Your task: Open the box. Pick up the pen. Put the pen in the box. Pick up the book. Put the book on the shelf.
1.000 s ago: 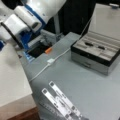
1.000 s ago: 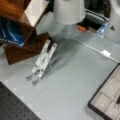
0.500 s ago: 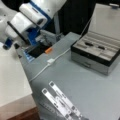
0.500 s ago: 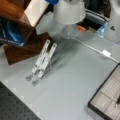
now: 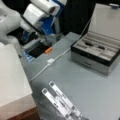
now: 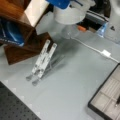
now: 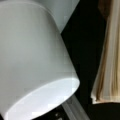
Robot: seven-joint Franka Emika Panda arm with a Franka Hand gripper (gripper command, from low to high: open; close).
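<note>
We see one box (image 5: 96, 53), open with grey compartments, at a front view's right. One white book (image 5: 12, 80) lies on the shelf (image 6: 23, 47). The gripper's state we cannot tell.

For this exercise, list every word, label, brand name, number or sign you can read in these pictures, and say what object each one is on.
No text can be read in any view.
Blue item in the shelf: pale marks, too blurred to read.
Box, open, with dark items in its compartments: no label shows.
White book on the shelf: plain cover.
Black tray with its orange piece: no lettering.
The gripper does not show.
</note>
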